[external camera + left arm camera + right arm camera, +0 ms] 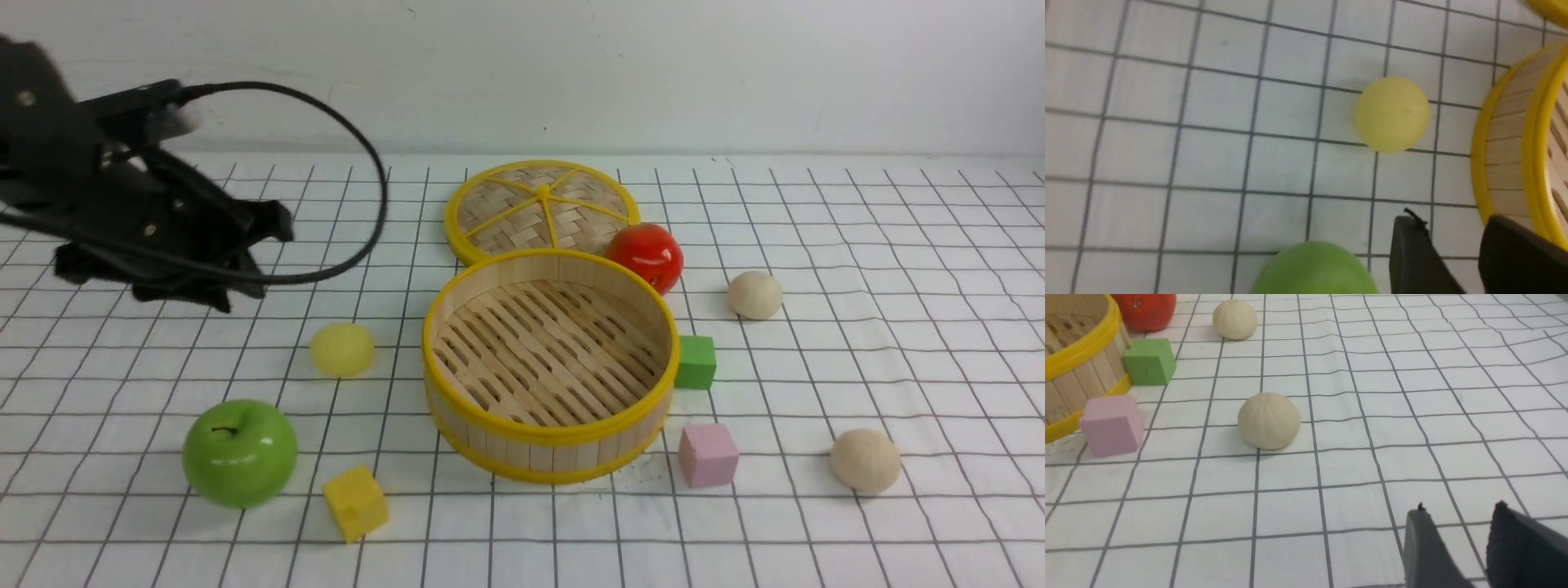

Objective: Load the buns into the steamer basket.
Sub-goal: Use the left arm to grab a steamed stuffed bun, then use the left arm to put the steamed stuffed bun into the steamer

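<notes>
three matte, dough-like buns lie on the counter (898, 245), all outside the steamer basket (549, 433), a deep round bamboo tray with a slatted floor, a pale slat wall and glossy yellow rims. the smooth pale yellow bun (342, 349) sits to the basket's left, apart from it. the far beige bun (754, 295) and the near beige bun (865, 460), the latter finely ribbed from its crown, rest to the right. a flat woven lid (540, 208) with yellow spokes lies behind the basket, beside a shiny red tomato (647, 256). a glossy green apple (239, 453) and three matte cubes, yellow cube (355, 502), green cube (695, 362) and pink cube (707, 455), ring the basket. the black left arm (122, 212), trailing a looped cable (359, 139), hangs above the counter's left side. its left jaws are parted, with nothing between them. the right jaws, seen only from their own wrist camera, likewise stand apart and grip nothing. the counter is white with a dark grid, slightly rippled on the right. a plain white wall (653, 73) rises behind.
</notes>
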